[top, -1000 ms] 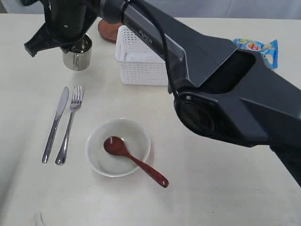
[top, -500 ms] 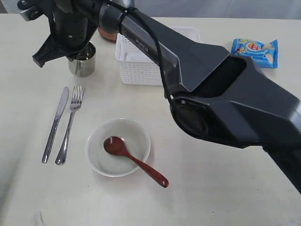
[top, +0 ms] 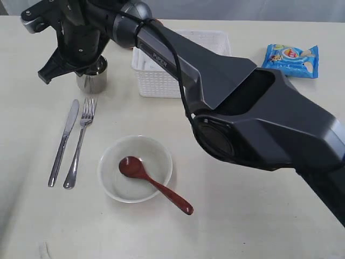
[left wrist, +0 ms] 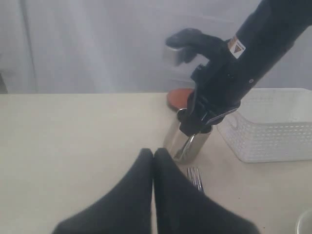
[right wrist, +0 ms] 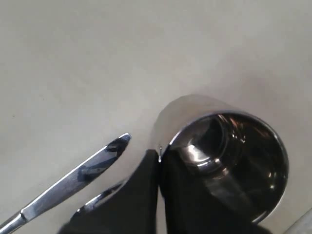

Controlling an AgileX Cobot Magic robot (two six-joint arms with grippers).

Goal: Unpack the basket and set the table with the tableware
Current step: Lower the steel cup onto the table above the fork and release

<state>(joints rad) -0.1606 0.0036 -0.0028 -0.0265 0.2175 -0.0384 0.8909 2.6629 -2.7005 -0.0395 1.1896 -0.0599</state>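
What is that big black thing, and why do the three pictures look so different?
It is a robot with two arms. One picture shows the whole table from off the arms; the other two come from small cameras on each wrist. The right arm reaches across, and the right gripper pinches the rim of a shiny cup. The left gripper is shut and holds nothing. On the table lie a knife and fork, a white bowl with a red-brown spoon in it, a white basket and a blue snack bag.
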